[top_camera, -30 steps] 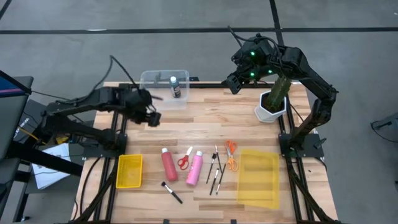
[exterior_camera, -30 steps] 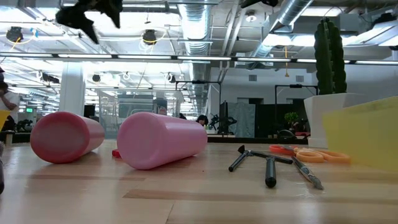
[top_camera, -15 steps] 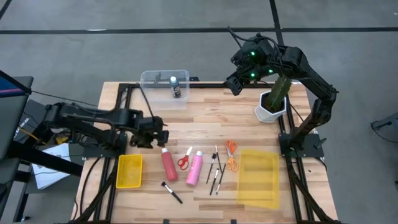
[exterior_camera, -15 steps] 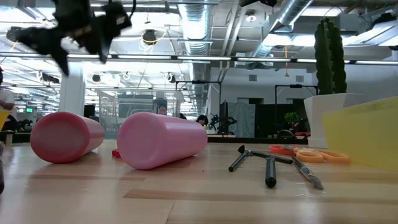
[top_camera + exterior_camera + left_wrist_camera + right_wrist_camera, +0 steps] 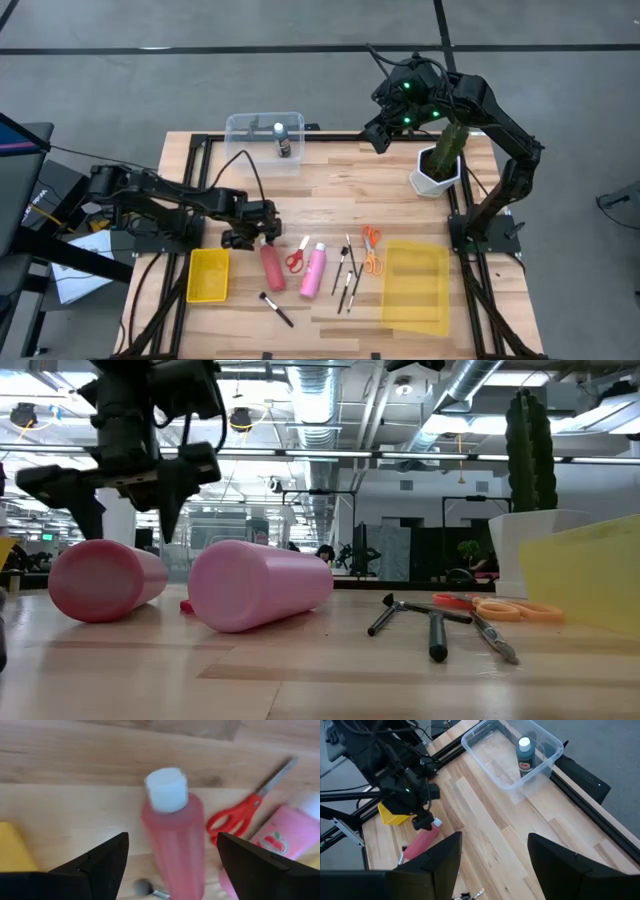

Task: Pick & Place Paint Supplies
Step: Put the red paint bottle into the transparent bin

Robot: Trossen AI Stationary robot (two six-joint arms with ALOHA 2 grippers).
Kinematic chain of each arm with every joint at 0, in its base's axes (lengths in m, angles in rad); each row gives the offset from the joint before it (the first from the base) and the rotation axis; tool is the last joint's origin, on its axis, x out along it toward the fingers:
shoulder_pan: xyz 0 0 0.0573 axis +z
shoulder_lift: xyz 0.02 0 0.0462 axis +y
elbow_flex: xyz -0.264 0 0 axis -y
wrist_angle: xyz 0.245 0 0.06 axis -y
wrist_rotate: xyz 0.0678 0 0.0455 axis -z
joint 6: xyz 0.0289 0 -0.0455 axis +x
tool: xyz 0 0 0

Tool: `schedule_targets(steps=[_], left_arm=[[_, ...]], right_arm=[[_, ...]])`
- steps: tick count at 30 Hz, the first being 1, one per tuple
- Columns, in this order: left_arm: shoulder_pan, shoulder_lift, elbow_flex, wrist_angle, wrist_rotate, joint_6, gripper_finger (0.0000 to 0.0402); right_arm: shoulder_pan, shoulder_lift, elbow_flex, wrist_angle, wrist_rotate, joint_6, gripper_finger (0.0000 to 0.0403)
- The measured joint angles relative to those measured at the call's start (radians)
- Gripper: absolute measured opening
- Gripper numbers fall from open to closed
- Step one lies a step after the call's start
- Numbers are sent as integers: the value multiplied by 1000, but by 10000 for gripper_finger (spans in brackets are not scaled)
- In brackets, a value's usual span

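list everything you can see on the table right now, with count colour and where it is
red bottle: 1, red with white cap, lying front centre-left, under the left gripper
pink bottle: 1, pink, lying right of the red bottle
red scissors: 1, red handles, between the two bottles
orange scissors: 1, orange handles, beside the big yellow tray
brushes: several, thin and dark, between pink bottle and orange scissors; one more near the front edge
small dark bottle: 1, white cap, upright in the clear bin
clear bin: 1, back left
small yellow tray: 1, front left
big yellow tray: 1, front right
plant: 1, green in white pot, back right
left gripper: open, over the red bottle's cap end
right gripper: open, raised at the back
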Motion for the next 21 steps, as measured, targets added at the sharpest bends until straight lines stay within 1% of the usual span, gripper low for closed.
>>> schedule_targets(steps=[10, 15, 21], left_arm=[[33, 57, -1, -9, -57, 1, 293], [32, 103, 0, 47, -58, 2, 279], [31, 140, 0, 69, -63, 1, 251]], right_arm=[[-5, 0, 0, -8, 0, -9, 223], [-19, 0, 0, -19, 1, -11, 223], [-34, 0, 0, -40, 1, -11, 223]])
